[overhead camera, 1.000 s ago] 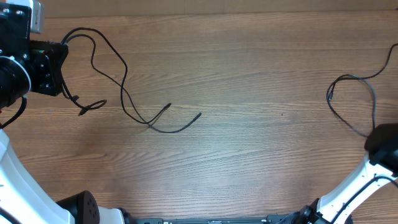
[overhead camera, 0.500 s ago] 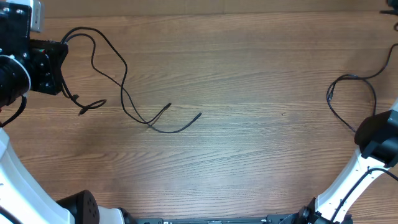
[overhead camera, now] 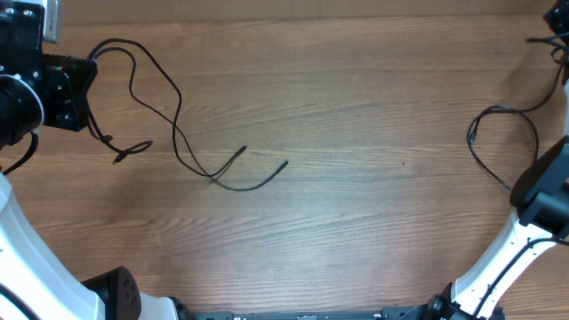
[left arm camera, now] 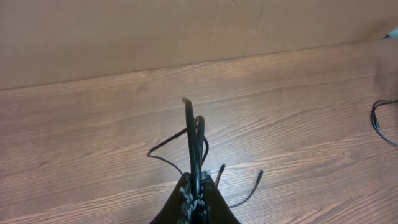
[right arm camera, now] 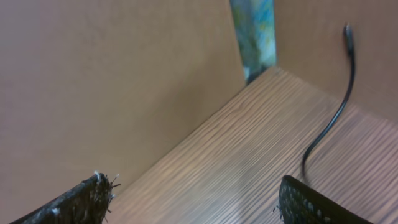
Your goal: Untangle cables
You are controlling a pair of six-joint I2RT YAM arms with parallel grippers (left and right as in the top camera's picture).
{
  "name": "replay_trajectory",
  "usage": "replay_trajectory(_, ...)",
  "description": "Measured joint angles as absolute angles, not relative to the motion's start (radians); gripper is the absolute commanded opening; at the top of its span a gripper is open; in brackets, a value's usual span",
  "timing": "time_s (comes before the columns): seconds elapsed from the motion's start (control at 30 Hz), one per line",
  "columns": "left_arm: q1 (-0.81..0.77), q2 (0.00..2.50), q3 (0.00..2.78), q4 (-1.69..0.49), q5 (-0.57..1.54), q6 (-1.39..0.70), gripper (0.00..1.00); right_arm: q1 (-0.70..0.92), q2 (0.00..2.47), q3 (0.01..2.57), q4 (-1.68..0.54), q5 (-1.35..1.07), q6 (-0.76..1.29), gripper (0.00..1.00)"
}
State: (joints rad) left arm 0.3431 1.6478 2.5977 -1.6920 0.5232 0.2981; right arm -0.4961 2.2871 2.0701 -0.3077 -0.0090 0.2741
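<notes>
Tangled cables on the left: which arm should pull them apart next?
Left. The left tool is shut on the tangled cables, while the right tool is open, empty, and far off on the other side.

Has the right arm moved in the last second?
Yes. Against the right cable loop, the right arm has swung toward the table far edge.
</notes>
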Motion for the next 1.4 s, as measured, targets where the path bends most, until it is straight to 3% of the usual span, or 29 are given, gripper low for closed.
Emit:
replay_trajectory(0.4, 0.343, 1.648, 2.598, -1.692, 0.566, 0.298, 0.04, -0.617, 2.532, 2.065, -0.382, 0.035, 0.110, 0.83)
replay_trajectory(0.53, 0.343, 1.648, 2.598, -1.691, 0.573, 0.298, 0.04, -0.649, 2.561, 2.061, -0.389, 0.047, 0.104, 0.76)
replay_trajectory(0.57, 0.343, 1.648, 2.598, -1.692, 0.575, 0.298, 0.04, -0.649, 2.561, 2.061, -0.389, 0.049, 0.101, 0.68)
replay_trajectory(0.6, 0.343, 1.648, 2.598, -1.692, 0.576, 0.294, 0.04, -0.647, 2.561, 2.061, -0.389, 0.052, 0.099, 0.40)
replay_trajectory(0.7, 0.343, 1.648, 2.598, -1.692, 0.580, 0.294, 0.04, -0.643, 2.561, 2.061, -0.393, 0.052, 0.096, 0.20)
replay_trajectory(0.73, 0.343, 1.648, 2.598, -1.692, 0.582, 0.294, 0.04, -0.641, 2.561, 2.061, -0.399, 0.052, 0.099, 0.08)
replay_trajectory(0.77, 0.342, 1.648, 2.598, -1.692, 0.584, 0.293, 0.04, -0.640, 2.561, 2.061, -0.403, 0.052, 0.099, 0.04)
replay_trajectory(1.17, 0.327, 1.648, 2.598, -1.692, 0.591, 0.293, 0.04, -0.618, 2.476, 2.056, -0.563, 0.052, 0.115, 0.04)
replay_trajectory(1.4, 0.327, 1.649, 2.598, -1.692, 0.591, 0.293, 0.04, -0.583, 2.093, 2.058, -0.756, -0.047, 0.167, 0.04)
